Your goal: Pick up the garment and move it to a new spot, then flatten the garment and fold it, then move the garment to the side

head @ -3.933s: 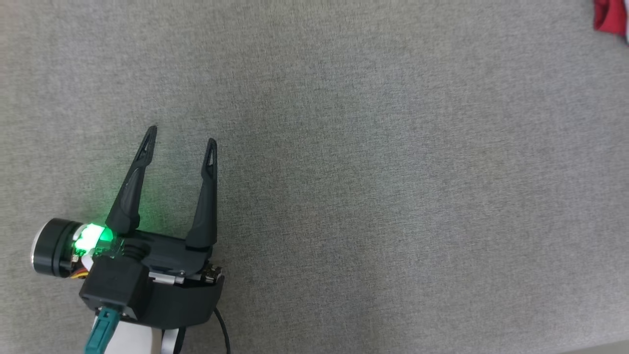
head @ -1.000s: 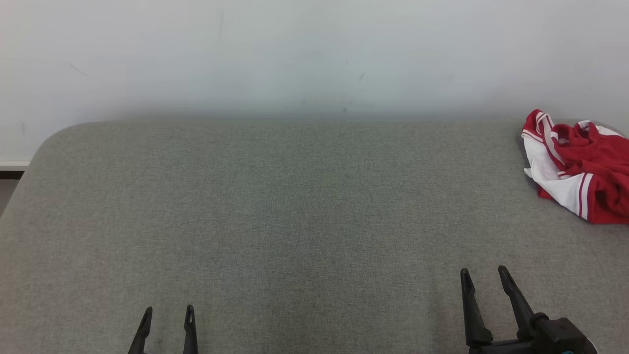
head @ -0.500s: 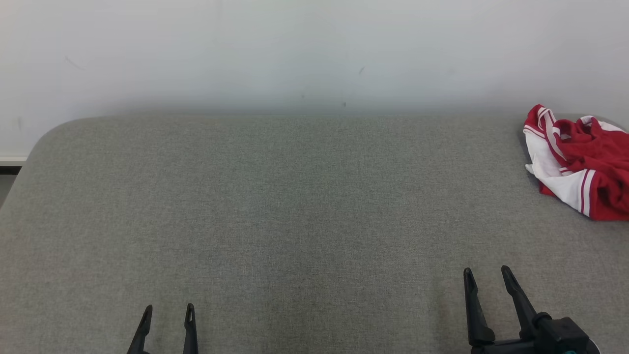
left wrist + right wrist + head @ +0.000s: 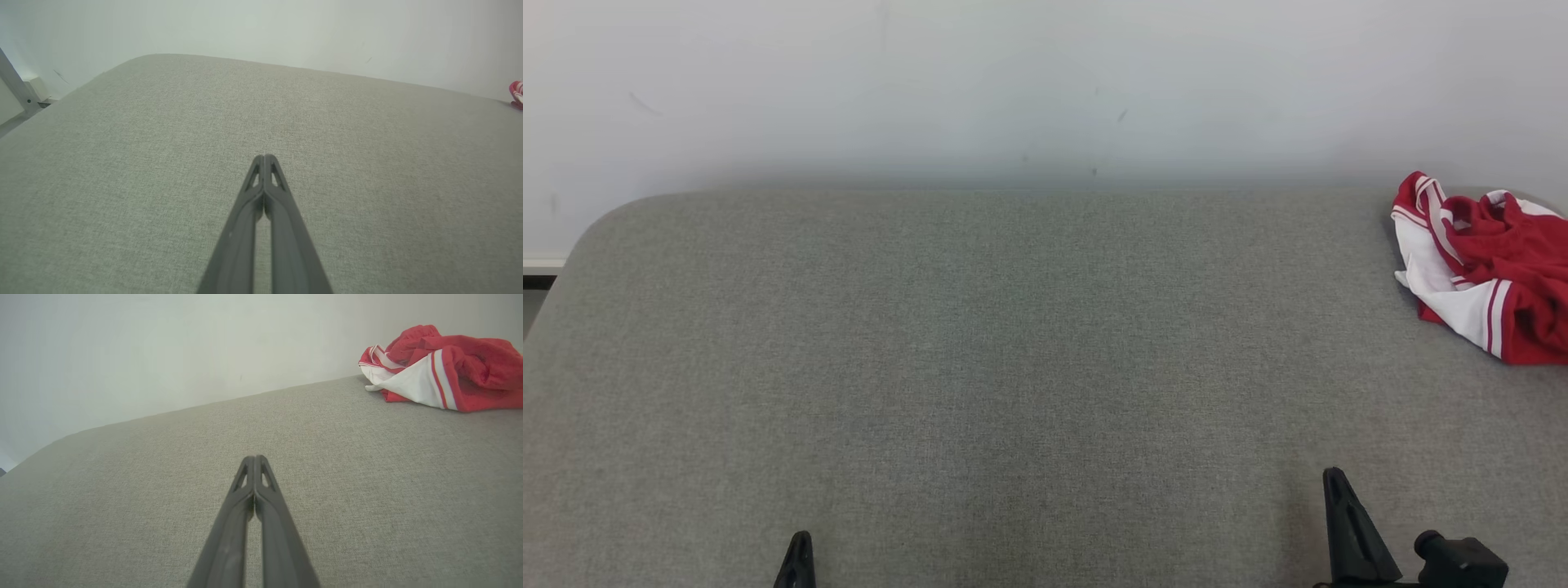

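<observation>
Over at the far right corner of the grey tabletop point(image 4: 1013, 327) lies the crumpled red-and-white garment point(image 4: 1486, 269); left gripper point(image 4: 264, 157) and right gripper point(image 4: 254, 458) both clenched empty, well apart from it.

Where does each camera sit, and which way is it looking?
Head view: on the robot's head, looking forward and down over the grey surface to the wall; left gripper and right gripper tips at the bottom.
Left wrist view: on the left wrist, looking along the shut left gripper across the surface.
Right wrist view: on the right wrist, along the shut right gripper toward the garment.
Shared: all three catch the garment at their right.
</observation>
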Motion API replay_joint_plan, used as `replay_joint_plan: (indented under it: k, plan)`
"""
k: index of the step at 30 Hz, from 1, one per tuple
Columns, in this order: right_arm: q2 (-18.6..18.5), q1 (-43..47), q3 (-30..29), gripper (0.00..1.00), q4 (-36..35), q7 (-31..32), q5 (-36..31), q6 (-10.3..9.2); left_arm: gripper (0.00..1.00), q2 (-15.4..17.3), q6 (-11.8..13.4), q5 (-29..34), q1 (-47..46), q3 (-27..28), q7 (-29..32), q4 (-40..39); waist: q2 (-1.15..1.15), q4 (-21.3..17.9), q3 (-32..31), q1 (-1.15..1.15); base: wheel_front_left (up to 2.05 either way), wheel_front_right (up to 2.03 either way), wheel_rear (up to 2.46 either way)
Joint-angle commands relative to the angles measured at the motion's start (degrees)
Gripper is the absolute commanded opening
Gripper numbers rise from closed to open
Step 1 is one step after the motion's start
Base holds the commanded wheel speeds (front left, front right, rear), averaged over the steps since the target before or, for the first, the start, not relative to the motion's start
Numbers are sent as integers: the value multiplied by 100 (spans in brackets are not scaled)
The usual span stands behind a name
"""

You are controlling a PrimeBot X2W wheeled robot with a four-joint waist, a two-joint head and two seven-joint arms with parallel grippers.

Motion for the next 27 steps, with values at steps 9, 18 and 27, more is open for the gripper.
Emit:
replay_joint_plan:
  k: [9,18,27]
  plan:
    - [0,-230,-69,0,-53,262,1147,-1,0,3,-79,-1160,-232,121,258,-77,0,-29,-17,0,0,0,0]
    - [1,-322,-108,0,-22,455,1939,-2,0,3,-129,-1972,-338,192,453,-72,0,-54,-30,0,0,0,0]
    - [1,-417,-148,0,13,653,2744,-3,0,3,-180,-2803,-446,265,654,-62,0,-82,-46,0,0,0,0]
